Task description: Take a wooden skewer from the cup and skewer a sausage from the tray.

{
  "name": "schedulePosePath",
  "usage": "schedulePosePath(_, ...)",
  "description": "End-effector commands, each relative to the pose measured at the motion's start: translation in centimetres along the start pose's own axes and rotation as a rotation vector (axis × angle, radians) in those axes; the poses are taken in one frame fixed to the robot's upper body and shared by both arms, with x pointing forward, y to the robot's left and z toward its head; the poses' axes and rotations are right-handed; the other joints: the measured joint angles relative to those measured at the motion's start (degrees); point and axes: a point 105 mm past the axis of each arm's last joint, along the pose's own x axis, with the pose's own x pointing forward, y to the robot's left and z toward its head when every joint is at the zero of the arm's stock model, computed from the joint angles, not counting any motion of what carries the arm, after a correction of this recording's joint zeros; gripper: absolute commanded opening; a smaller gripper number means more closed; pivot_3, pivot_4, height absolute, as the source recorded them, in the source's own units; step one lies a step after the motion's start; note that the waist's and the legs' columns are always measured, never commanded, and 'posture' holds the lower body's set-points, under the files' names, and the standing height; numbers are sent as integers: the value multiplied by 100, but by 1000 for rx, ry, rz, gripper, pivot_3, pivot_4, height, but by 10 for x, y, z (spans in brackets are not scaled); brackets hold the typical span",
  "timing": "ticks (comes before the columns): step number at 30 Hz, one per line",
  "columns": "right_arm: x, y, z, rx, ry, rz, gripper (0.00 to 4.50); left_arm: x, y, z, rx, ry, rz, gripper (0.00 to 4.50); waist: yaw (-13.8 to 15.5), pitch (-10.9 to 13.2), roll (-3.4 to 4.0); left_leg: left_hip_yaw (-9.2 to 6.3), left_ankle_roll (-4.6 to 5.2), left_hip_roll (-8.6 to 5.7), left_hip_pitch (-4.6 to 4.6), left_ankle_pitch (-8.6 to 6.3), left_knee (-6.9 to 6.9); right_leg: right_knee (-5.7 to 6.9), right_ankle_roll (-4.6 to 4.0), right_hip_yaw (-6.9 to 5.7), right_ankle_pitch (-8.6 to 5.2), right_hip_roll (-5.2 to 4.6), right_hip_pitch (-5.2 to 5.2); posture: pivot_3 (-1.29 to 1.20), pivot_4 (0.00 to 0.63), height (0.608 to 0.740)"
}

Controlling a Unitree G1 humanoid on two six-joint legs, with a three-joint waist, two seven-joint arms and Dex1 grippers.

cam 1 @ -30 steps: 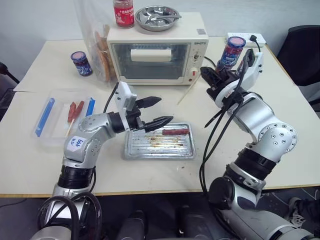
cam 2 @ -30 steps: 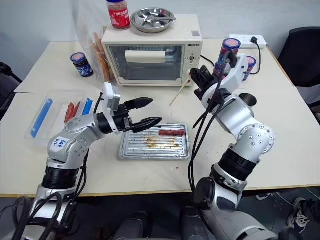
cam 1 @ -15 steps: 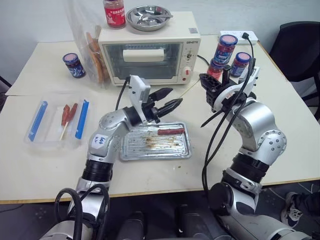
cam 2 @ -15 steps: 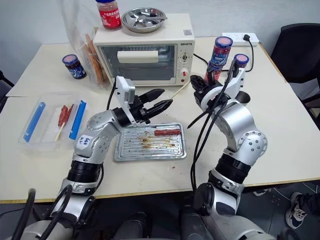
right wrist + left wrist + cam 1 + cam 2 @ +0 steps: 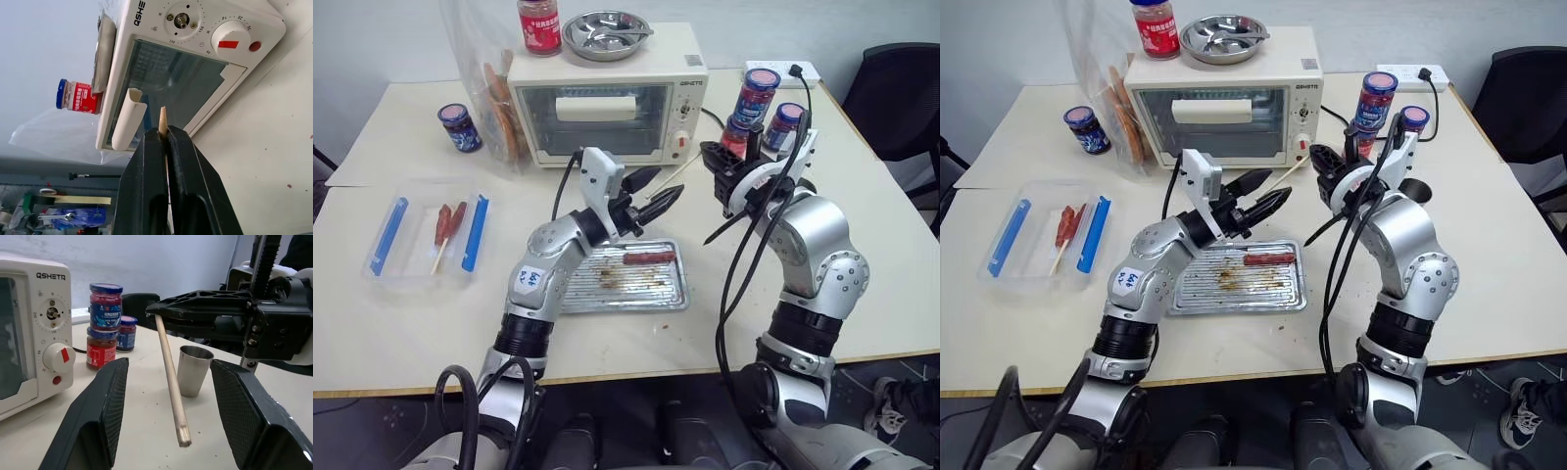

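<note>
1. Head views: at frame centre the left gripper [image 5: 658,192], jaws spread, hovers over the tray [image 5: 674,296] holding the sausage [image 5: 648,258]; right of centre the right gripper [image 5: 1317,164] pinches the wooden skewer [image 5: 1285,176].
2. Left wrist view: the skewer hangs between the spread fingers [image 5: 110,401], the cup [image 5: 193,370] behind on the table [image 5: 146,440].
3. Right wrist view: jaws pressed together on the skewer, toaster oven [image 5: 205,54] beyond.

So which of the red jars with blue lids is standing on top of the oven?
The jar at the oven's back left corner, beside the round steel dish; the other jars stand on the table, one of them on top of another.
</note>
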Motion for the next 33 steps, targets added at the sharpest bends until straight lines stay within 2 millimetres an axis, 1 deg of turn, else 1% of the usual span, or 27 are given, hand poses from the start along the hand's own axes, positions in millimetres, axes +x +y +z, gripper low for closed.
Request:
schedulePosePath(1,-3,12,1,-7,-5,49,0,2,-2,13,29,-47,-5,1909,1,0,0,0,0,0,0,0,0,0,0,0,0,0,0,0,150,740)
schedulePosePath(9,-3,13,2,-2,-6,56,0,3,-2,13,18,-50,0,61,7,0,0,0,0,0,-1,0,0,-4,0,0,0,0,1,0,150,740)
schedulePosePath(16,-4,15,2,3,-6,67,0,4,4,16,18,-59,20,13,13,0,0,0,0,0,-2,0,0,-6,0,0,0,0,1,0,150,740)
schedulePosePath(18,-5,16,1,3,-2,74,514,3,6,18,18,-58,24,0,13,0,0,0,0,0,-2,0,0,-6,0,0,0,0,1,0,150,740)
schedulePosePath(19,-5,16,0,-8,2,76,649,2,7,19,18,-55,26,0,12,0,0,0,0,0,-2,0,0,-7,0,0,0,0,1,0,150,740)
schedulePosePath(20,-6,17,0,-21,6,80,976,0,9,22,15,-54,26,0,10,0,0,0,0,1,-2,0,0,-7,0,0,0,0,1,0,150,740)
schedulePosePath(22,-6,18,2,-71,12,81,1424,-6,10,26,16,-47,13,0,3,0,0,0,1,1,-2,0,-1,-8,0,0,0,1,1,0,150,740)
schedulePosePath(24,-7,20,6,-168,17,82,1424,-16,10,30,25,-27,-10,0,10,0,0,0,1,2,-3,0,-1,-9,0,0,0,2,1,0,150,740)
schedulePosePath(26,-8,23,11,-394,46,89,1424,-37,12,35,46,24,-49,0,3,0,0,-1,1,3,-5,0,-1,-13,0,0,0,2,1,0,150,740)
schedulePosePath(27,-8,25,12,-540,72,96,1424,-49,12,38,57,54,-70,0,-3,0,0,1,1,2,-6,0,-2,-16,0,2,0,2,0,0,150,740)
schedulePosePath(28,-9,25,12,-633,94,100,1424,-56,12,40,63,74,-85,0,-8,2,3,2,1,3,-6,0,-6,-19,0,2,0,2,0,0,150,740)
schedulePosePath(30,-10,23,5,-929,171,131,1424,-79,14,45,89,145,-120,0,3,2,4,1,1,7,-4,0,-13,-23,0,2,0,6,-1,0,150,740)
schedulePosePath(31,-11,21,2,-1014,202,144,1424,-86,14,47,95,169,-130,0,3,3,4,0,1,11,-4,0,-14,-31,0,1,0,11,0,0,150,740)
schedulePosePath(33,-13,12,-4,-1186,290,194,1756,-105,17,55,117,228,-146,0,16,3,3,-2,1,16,-3,-1,-17,-40,0,0,0,16,1,0,150,740)
